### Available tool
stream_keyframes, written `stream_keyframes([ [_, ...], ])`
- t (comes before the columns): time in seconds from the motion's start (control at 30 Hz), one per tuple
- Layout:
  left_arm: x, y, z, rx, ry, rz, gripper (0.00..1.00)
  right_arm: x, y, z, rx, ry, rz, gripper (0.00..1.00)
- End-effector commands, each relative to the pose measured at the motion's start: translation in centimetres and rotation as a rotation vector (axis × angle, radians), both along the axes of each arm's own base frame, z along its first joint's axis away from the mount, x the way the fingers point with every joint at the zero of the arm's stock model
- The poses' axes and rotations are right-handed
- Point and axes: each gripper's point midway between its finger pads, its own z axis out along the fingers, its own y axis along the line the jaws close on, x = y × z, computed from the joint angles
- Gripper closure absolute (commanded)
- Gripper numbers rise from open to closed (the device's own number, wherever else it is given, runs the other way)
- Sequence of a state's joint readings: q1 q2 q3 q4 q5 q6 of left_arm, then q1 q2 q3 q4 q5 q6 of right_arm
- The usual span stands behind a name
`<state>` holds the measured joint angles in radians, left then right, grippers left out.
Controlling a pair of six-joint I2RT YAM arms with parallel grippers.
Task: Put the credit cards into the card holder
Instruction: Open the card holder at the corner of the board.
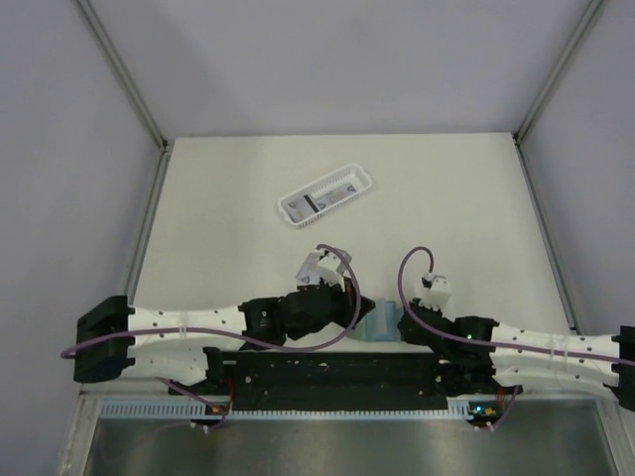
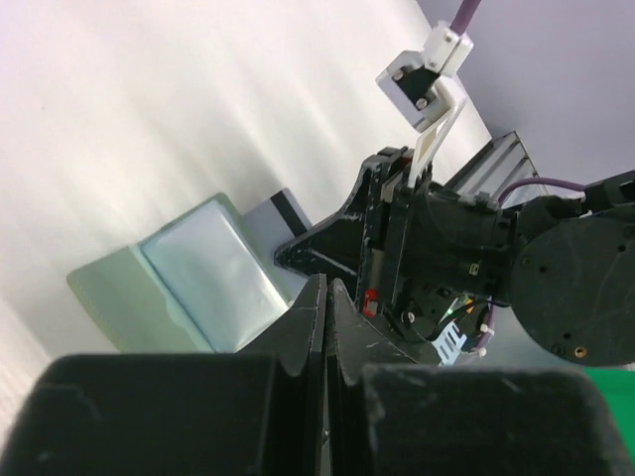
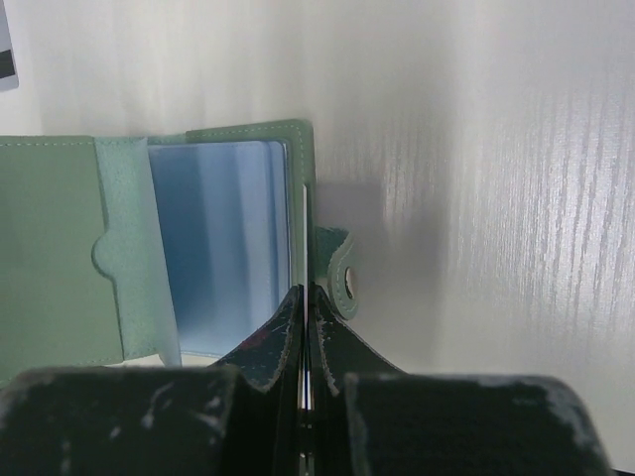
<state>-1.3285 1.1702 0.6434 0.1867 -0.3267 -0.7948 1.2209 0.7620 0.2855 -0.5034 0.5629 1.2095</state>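
- The card holder [image 3: 60, 248] has a sage-green cover with a matt, finely napped look, like suede or soft leather; its pale blue inside looks like smooth, glossy plastic film with streaky reflections.
- The table [image 3: 496, 149] under the card holder is white and faintly satin, with fine streaks.
- The credit card [image 2: 266, 220] just behind the card holder looks smooth, thin and light grey.
- The right gripper [image 3: 303, 293], at the card holder's edge, is black hard plastic, scuffed pale.
- The left gripper [image 2: 325, 283], near the card holder, is matt black, slightly grainy plastic.
- The basket [image 1: 362, 178], well beyond the card holder, is white slotted plastic.
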Motion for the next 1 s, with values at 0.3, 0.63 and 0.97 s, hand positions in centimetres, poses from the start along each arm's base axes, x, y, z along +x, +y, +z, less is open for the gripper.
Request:
stream_keyframes([
  [0.3,1.1,-7.2,-2.4,0.019,-0.022,-0.088,1.0,-0.9,-0.6,-1.2,0.058,0.03,-0.019,1.0],
  [0.63,1.5,-10.1,-4.6,0.023,0.002,-0.142,1.0,-1.0,-0.7,-1.5,0.054,0.038,-0.021,1.0],
  [0.97,1.5,-8.8,-10.8,0.219,0.095,-0.131,1.0,-0.9,-0.7,-1.6,0.055,0.038,-0.029,1.0],
])
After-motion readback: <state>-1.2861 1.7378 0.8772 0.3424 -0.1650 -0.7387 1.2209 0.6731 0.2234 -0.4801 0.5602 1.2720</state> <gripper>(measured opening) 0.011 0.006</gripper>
